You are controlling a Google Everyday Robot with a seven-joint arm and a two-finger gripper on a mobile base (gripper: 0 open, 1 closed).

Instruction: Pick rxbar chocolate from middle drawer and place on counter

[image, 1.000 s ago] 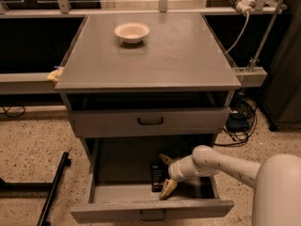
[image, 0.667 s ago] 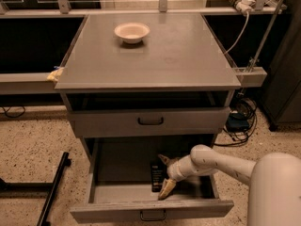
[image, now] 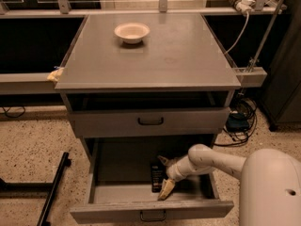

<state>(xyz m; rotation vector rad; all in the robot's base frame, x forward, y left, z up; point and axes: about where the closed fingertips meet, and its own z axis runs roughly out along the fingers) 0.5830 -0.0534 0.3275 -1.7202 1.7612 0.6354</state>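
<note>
Gripper is down inside the open middle drawer, right of centre, with the pale arm reaching in from the lower right. Fingers are spread apart, not clamped: one tip sits near the far end of the chocolate bar, the other tan tip near its close end, by the drawer's front lip. The bar lies flat on the drawer floor, long side running front to back, just left of the gripper; can't tell if either finger touches it. Versus a second ago, the arm and gripper have edged slightly left toward the bar, a very small shift. The bar is in the same spot and not lifted. Finger spread looks unchanged. The drawer above, with the black handle, is pulled out only a little, same as before. On the counter a cream bowl sits near the back left, unmoved. No bar on the counter yet.
</note>
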